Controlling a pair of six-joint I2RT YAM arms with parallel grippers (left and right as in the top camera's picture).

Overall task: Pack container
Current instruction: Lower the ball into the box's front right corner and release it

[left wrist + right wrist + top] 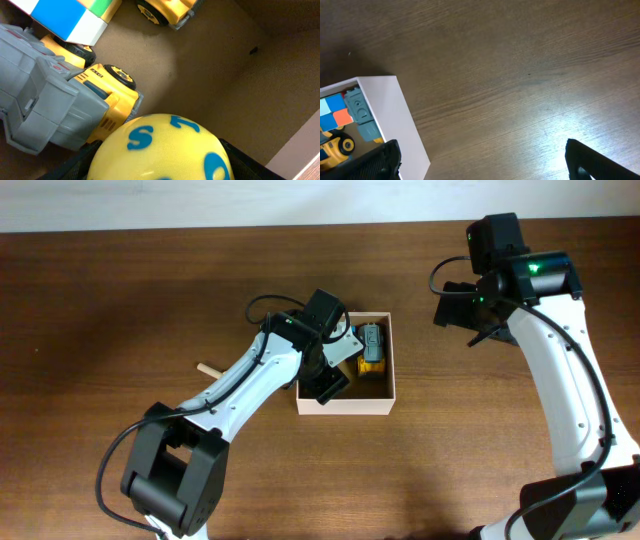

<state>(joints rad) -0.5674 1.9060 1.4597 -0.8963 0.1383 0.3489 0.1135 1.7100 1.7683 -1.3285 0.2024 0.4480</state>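
Note:
The container (pixel 392 360) is a shallow white-walled box with a tan floor (pixel 220 75), at mid-table. My left gripper (pixel 331 382) reaches down into its left half. In the left wrist view a yellow ball (pixel 160 147) with blue letters fills the space between that gripper's (pixel 160 167) dark fingers, just above the floor. Whether the fingers press on it does not show. Beside it lie a yellow toy truck with a grey tipper (pixel 50 105) and a coloured block (pixel 70 17). My right gripper (pixel 468 315) hangs open over bare table to the right of the box (pixel 395 115).
A small wooden stick (pixel 208 369) lies on the table left of the box. A second yellow vehicle (pixel 167 10) sits at the far side of the box floor. Dark wood table surrounds the box on all sides.

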